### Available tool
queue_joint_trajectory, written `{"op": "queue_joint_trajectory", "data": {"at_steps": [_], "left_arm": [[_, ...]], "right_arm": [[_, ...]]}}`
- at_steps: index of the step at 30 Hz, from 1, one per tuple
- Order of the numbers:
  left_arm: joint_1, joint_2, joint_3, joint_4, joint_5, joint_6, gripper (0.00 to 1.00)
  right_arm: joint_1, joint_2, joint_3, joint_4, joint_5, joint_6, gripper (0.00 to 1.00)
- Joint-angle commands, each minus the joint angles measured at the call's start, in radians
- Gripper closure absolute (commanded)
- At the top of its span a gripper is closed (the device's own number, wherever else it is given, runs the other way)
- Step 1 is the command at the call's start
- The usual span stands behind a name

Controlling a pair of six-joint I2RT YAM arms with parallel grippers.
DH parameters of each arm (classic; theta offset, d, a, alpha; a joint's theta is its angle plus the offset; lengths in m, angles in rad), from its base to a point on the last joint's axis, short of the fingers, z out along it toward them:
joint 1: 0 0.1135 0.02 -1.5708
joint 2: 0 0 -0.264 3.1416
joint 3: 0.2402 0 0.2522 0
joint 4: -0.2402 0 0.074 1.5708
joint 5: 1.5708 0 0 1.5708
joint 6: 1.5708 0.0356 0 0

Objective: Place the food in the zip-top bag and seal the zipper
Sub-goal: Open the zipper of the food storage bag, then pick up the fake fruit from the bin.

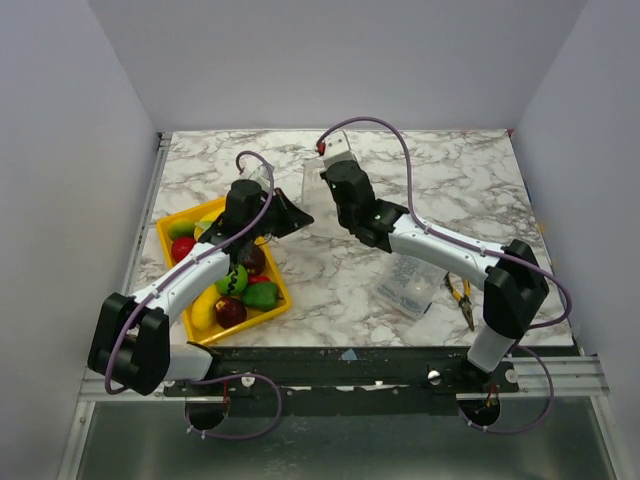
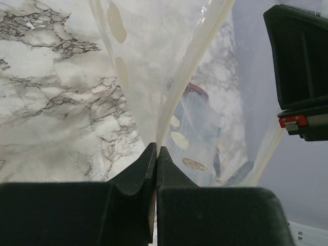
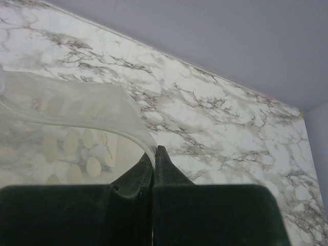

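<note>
The clear zip-top bag (image 1: 312, 183) is held up between my two grippers over the far middle of the table. My left gripper (image 2: 156, 149) is shut on the pale zipper strip (image 2: 197, 66) at one end of the mouth. My right gripper (image 3: 155, 152) is shut on the zipper strip (image 3: 123, 132) at the other end. The mouth gapes between them. A small red shape (image 2: 196, 90) shows through the film; I cannot tell what it is. The food lies in a yellow tray (image 1: 172, 262): a green striped ball (image 1: 233, 280), dark red fruits (image 1: 230, 312), a yellow piece (image 1: 203, 308), a green pepper (image 1: 262, 295).
A second clear plastic packet (image 1: 410, 286) lies near the front right, with yellow-handled pliers (image 1: 461, 296) beside it. The right arm's black body (image 2: 302, 72) shows close by in the left wrist view. Grey walls enclose the table on three sides.
</note>
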Motion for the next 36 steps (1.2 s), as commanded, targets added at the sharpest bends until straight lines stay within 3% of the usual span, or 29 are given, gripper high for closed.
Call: {"op": "queue_joint_trajectory", "data": {"at_steps": [1,6,11,14,19,25,30,36], "left_arm": [[0.005,0.003,0.032,-0.018,0.005,0.024,0.97],[0.005,-0.026,0.024,-0.043,-0.006,0.081,0.68],[0.005,-0.141,0.010,-0.150,-0.102,0.229,0.33],[0.005,-0.237,-0.003,-0.255,-0.194,0.331,0.21],[0.006,-0.410,-0.080,-0.437,-0.427,0.367,0.14],[0.010,-0.524,-0.128,-0.685,-0.788,0.168,0.04],[0.010,-0.529,-0.169,-0.749,-0.907,0.070,0.04],[0.009,-0.471,-0.185,-0.788,-0.923,-0.021,0.04]], "right_arm": [[0.006,-0.022,-0.009,-0.017,-0.049,0.042,0.99],[0.006,-0.006,0.001,-0.045,-0.105,0.025,0.99],[0.006,0.026,0.014,-0.069,-0.135,0.065,0.99],[0.006,0.028,0.018,-0.095,-0.158,0.086,0.99],[0.006,0.030,0.024,-0.106,-0.173,0.100,1.00],[0.006,0.039,0.023,-0.109,-0.175,0.115,1.00],[0.006,0.046,0.021,-0.109,-0.180,0.125,1.00],[0.006,0.041,0.011,-0.109,-0.188,0.125,1.00]]}}
